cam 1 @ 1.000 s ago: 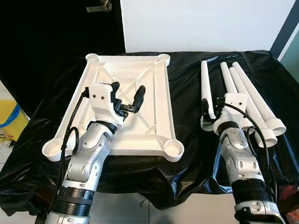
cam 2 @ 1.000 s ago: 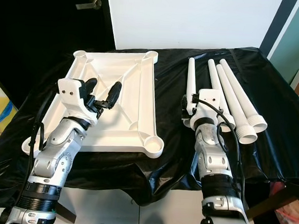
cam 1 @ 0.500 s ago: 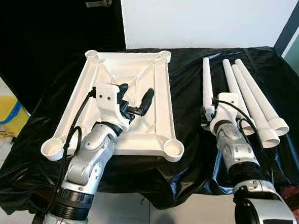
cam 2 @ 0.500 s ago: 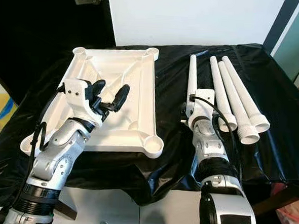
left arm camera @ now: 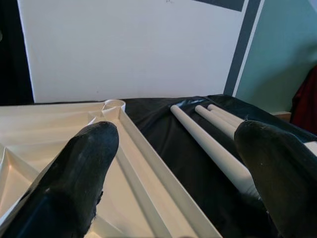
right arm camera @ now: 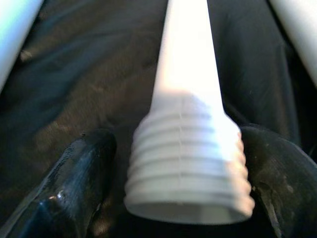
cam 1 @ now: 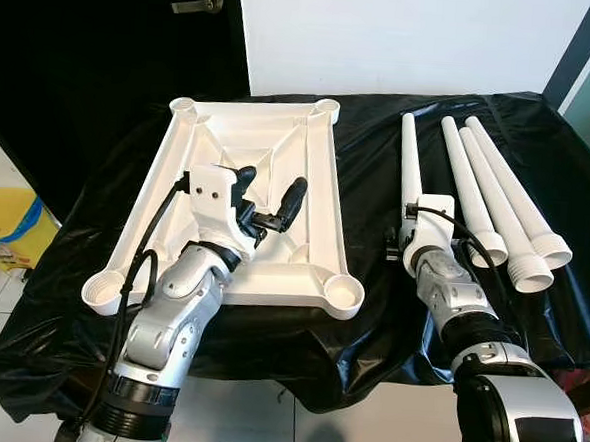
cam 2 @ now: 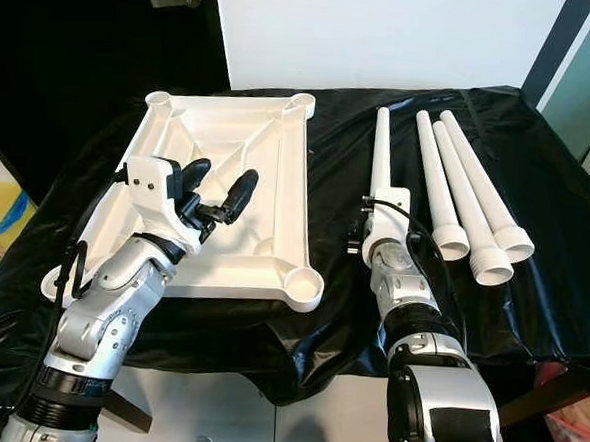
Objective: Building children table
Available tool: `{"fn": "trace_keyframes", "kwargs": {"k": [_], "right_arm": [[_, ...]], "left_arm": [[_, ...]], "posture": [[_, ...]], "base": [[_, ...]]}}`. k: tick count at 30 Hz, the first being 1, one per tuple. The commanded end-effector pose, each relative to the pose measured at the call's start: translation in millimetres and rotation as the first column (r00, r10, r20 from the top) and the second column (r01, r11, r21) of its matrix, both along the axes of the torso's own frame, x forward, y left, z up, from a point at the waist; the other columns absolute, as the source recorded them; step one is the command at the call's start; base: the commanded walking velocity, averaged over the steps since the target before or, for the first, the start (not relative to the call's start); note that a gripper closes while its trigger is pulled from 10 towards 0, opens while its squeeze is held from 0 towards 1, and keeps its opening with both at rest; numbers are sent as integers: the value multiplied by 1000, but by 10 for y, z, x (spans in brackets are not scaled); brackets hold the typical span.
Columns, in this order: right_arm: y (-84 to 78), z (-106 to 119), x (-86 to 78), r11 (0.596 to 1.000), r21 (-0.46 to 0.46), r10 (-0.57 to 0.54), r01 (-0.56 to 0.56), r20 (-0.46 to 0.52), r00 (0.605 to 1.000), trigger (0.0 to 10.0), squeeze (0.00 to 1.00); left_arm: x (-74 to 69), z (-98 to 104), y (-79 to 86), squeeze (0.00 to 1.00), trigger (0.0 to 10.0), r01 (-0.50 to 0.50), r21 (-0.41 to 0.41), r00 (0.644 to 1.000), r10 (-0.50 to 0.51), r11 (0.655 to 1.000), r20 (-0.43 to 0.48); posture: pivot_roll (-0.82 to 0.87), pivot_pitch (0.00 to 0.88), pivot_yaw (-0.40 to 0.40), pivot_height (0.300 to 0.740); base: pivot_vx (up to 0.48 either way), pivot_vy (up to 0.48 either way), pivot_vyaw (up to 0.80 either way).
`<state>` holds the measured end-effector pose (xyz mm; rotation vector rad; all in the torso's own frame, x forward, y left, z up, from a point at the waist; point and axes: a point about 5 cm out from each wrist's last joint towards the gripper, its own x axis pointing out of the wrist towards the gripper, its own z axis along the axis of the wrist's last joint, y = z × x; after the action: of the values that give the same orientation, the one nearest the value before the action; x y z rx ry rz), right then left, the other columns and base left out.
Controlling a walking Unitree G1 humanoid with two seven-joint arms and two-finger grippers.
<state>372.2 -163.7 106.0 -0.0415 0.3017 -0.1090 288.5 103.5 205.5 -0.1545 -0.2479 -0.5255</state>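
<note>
Right gripper (right arm camera: 168,198) straddles, fingers spread, the threaded near end of the leftmost table leg (cam 2: 382,156), whose shaft runs straight away.

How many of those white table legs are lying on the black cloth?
4. One leg lies nearest the tabletop, its threaded end between the right gripper's jaws. The other three lie side by side to its right.

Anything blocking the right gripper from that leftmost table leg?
Nothing visible. The right gripper already straddles the threaded end of the leg, fingers open on either side, only black cloth beneath.
</note>
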Motion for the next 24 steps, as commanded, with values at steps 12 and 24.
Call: {"fn": "trace_keyframes", "kwargs": {"k": [12, 24], "right_arm": [[-37, -63, 0, 1000, 6, -4, 4, -26, 1000, 0, 0], [1, 132, -26, 994, 88, 48, -68, 212, 976, 10000, 0]], "left_arm": [[-45, -26, -73, 0, 10000, 132, 34, 991, -132, 991, 9], [84, -123, -50, 0, 10000, 77, 59, 996, -73, 995, -56]], "posture": [[-65, 16, 17, 740], [-80, 0, 11, 740]], "base": [[0, 0, 0], [0, 0, 0]]}}
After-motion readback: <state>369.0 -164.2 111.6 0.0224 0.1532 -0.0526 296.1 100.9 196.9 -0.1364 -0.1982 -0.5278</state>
